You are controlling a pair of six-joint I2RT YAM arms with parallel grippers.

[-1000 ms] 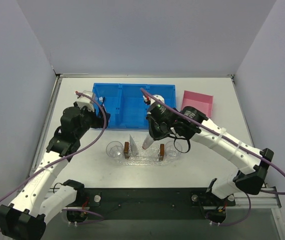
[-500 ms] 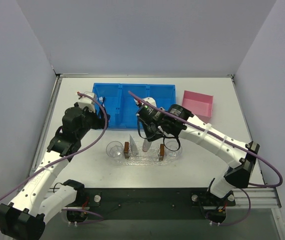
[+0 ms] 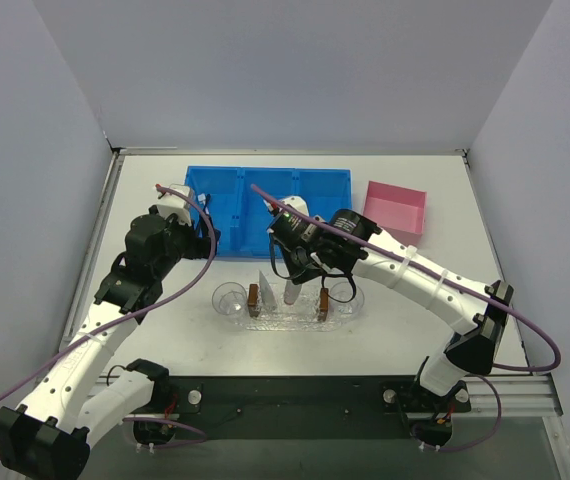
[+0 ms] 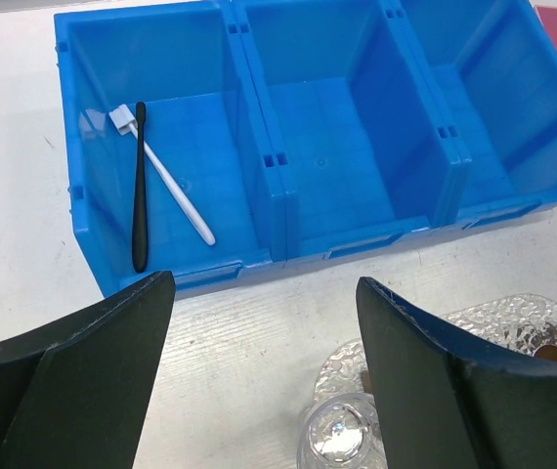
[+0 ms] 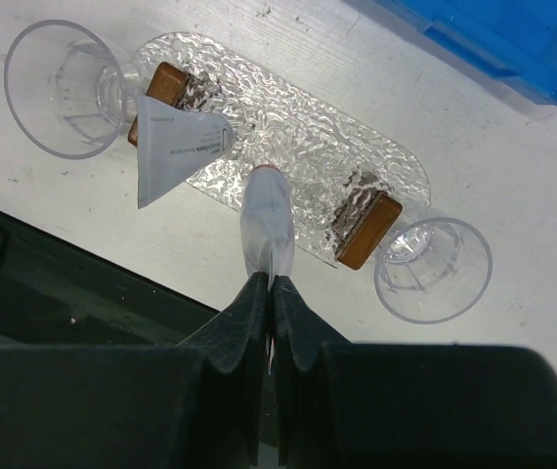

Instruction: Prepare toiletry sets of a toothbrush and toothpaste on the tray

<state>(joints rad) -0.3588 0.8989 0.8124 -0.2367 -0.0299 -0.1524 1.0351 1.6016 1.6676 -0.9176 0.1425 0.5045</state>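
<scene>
Above the left compartment of the bin [image 4: 256, 127], where both toothbrushes [image 4: 140, 195] lie, the left gripper [image 4: 262, 293] hangs with jaws spread, probably to pick one, while the right gripper [image 5: 271, 288] pinches a toothpaste tube [image 5: 264, 220], cap down, over the tray [image 5: 298, 137] to place it.

Crimped end of my toothpaste tube [image 5: 266, 220] buried between my right gripper's [image 5: 271, 283] closed fingers, print on the other tube [image 5: 176, 147] too small to read, blue bin [image 5: 493, 29] cut off at the top edge, tray [image 4: 503, 318] clipped by the left wrist view's right edge.
</scene>
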